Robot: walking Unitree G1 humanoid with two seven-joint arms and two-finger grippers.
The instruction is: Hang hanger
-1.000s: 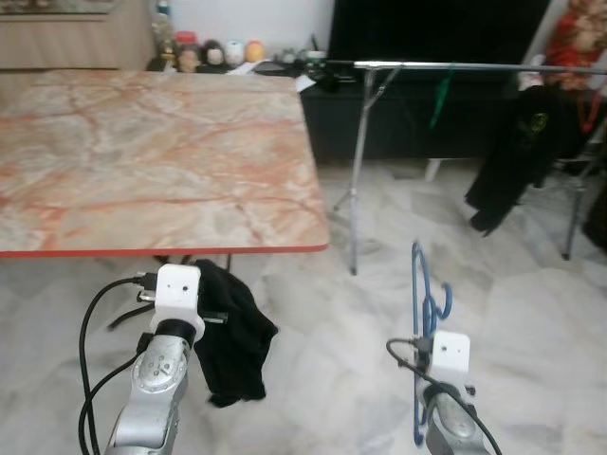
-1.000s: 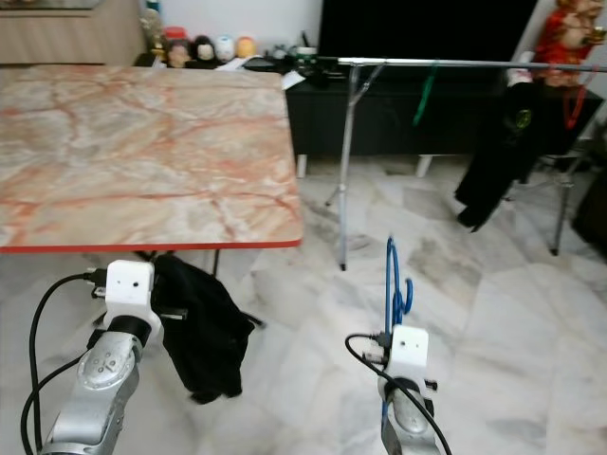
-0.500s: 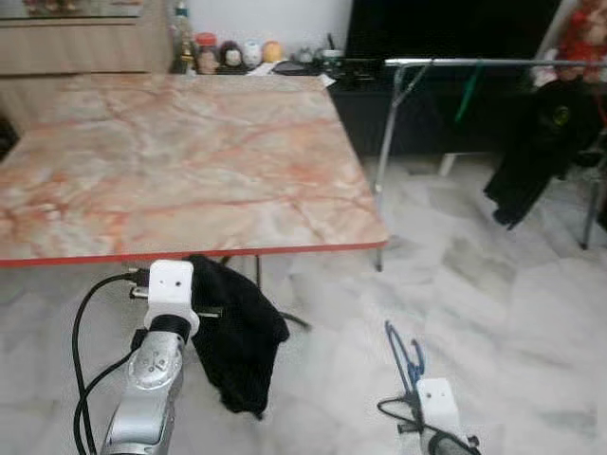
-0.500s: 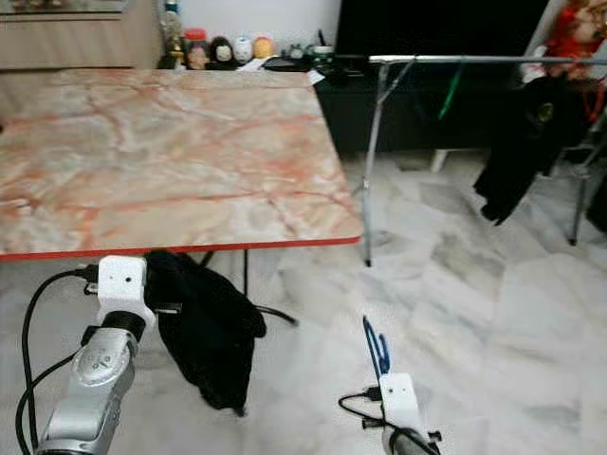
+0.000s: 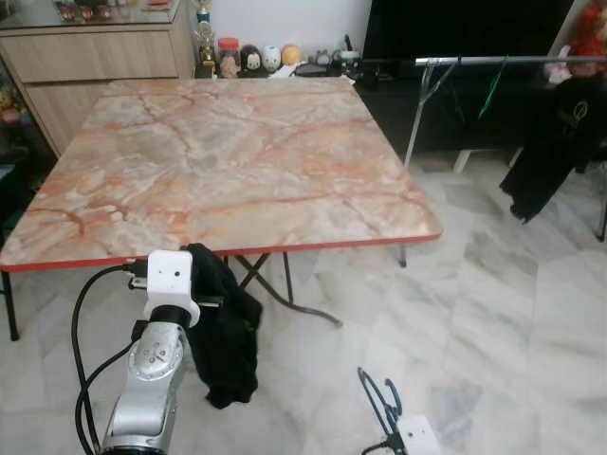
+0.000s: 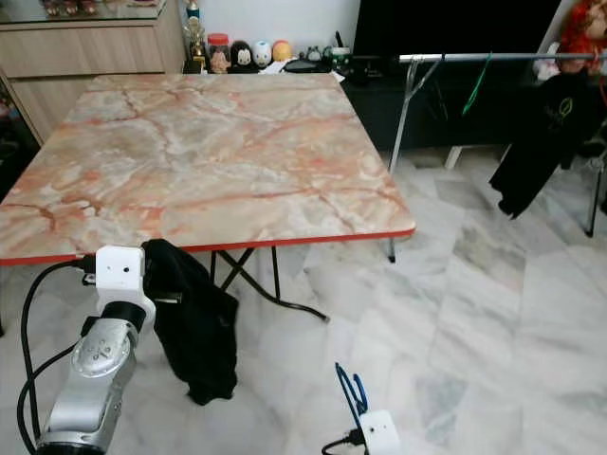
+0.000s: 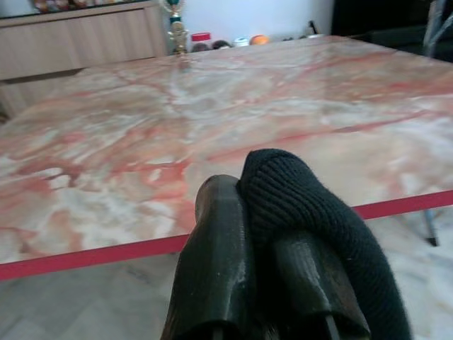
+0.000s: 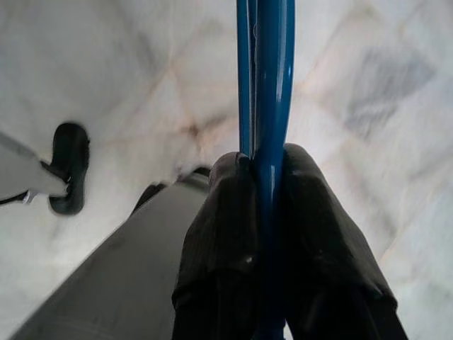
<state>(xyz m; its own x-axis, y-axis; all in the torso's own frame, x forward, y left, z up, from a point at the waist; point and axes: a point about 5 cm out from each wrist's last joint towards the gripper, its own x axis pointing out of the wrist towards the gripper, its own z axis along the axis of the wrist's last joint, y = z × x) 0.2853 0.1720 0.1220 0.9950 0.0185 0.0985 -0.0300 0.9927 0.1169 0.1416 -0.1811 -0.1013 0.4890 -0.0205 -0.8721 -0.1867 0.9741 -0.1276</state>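
View swung left since a second ago: bench point(image 5: 237, 161) now centred, rail point(image 5: 512, 60) pushed to far right, its near end right by the bench. Right gripper point(image 8: 265, 212) dropped low, fingers clamped on blue hanger point(image 5: 379, 403). Left gripper point(image 7: 269, 234) near bench edge, fingers closed on black cloth point(image 5: 223, 327). Turned away from rail, so hanging not close yet.

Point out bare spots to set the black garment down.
The marble table is bare up to the figurines beyond its far edge. Crowded: the clothes rail with hanging black clothes. Left gripper holds black garment; right gripper holds blue hanger.
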